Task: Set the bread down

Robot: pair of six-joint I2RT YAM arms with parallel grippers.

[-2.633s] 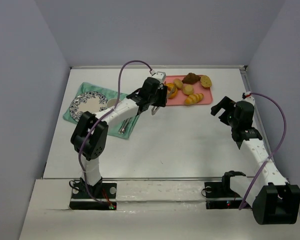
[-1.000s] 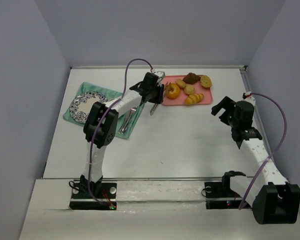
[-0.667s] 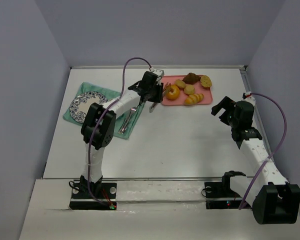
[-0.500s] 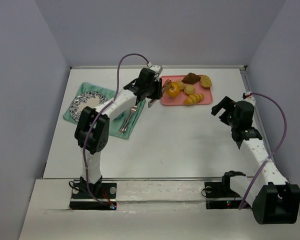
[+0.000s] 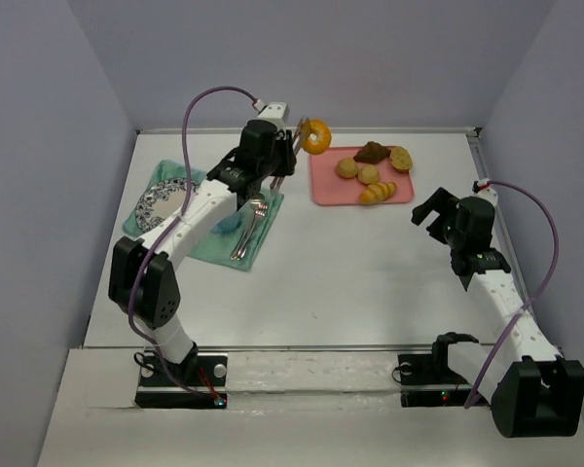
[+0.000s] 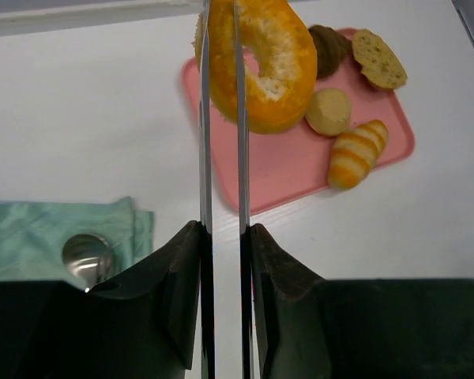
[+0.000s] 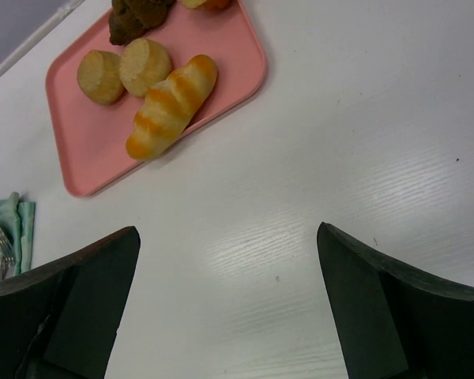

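Note:
The bread [image 5: 317, 136] is a glossy golden-orange ring. It hangs on edge, pinched in my left gripper [image 5: 300, 137], lifted in the air over the far left corner of the pink tray [image 5: 323, 191]. In the left wrist view the thin fingers [image 6: 205, 118] clamp the bread [image 6: 288, 87] by its left rim, and the gripper [image 6: 221, 16] is shut on it above the tray [image 6: 300, 170]. My right gripper [image 5: 430, 209] is open and empty over bare table right of the tray; in its own view it [image 7: 225, 230] spreads wide.
The tray holds a yellow ridged croissant [image 5: 378, 192], two tan rolls [image 5: 357, 170], a dark brown pastry [image 5: 373, 151] and a cut bun [image 5: 401, 158]. At left a patterned plate [image 5: 165, 202], fork and spoon [image 5: 249, 226] lie on a green cloth [image 5: 224, 245].
My left gripper closed on the bread on the tray, then lifted it up and back toward the far left. The right arm has not moved.

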